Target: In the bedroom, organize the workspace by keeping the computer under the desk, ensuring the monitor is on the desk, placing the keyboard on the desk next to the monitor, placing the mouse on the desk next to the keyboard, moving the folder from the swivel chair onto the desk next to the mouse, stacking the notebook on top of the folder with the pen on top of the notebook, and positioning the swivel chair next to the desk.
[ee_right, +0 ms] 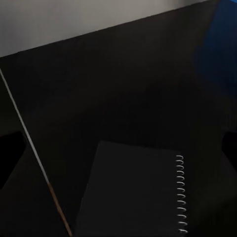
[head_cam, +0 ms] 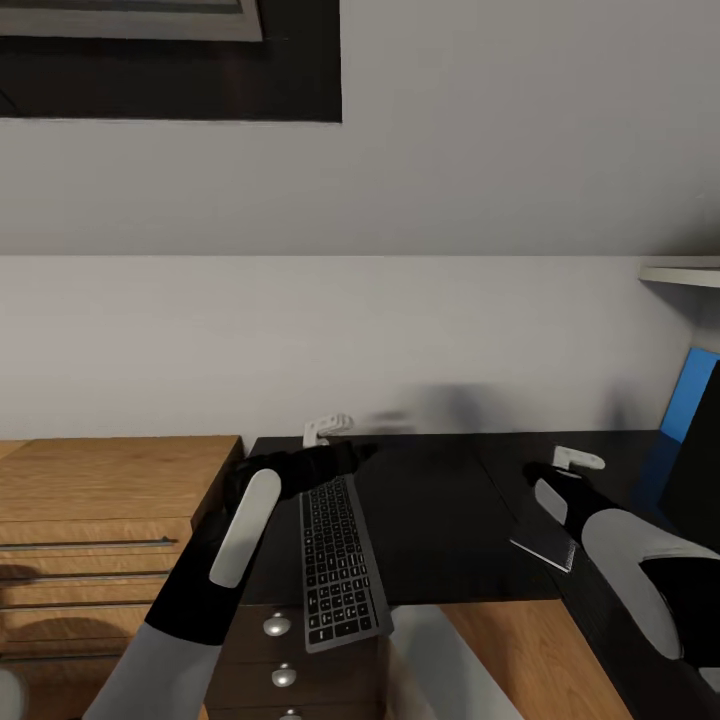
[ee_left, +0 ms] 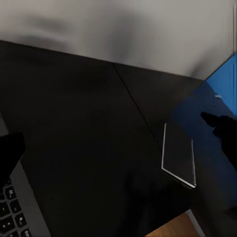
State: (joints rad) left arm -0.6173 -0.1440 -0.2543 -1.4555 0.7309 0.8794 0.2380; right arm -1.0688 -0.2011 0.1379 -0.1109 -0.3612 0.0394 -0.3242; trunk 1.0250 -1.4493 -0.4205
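**Desk tally: mostly 1 of each**

On the black desk point(head_cam: 440, 520): 1 keyboard point(head_cam: 340, 565), 1 spiral notebook point(head_cam: 545, 540) and 1 blue panel point(head_cam: 690, 395) at the far right (partly cut off). Below sit 3 round silver knobs point(head_cam: 277, 626). Beside it stands 1 wooden chest point(head_cam: 100, 500). 2 robot arms reach in.

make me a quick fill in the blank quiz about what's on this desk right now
1. The keyboard lies on the black desk with its near end hanging over the ____ edge.
2. The dark notebook has a ____ binding.
3. The chest left of the desk is made of ____.

Missing words: front; spiral; wood
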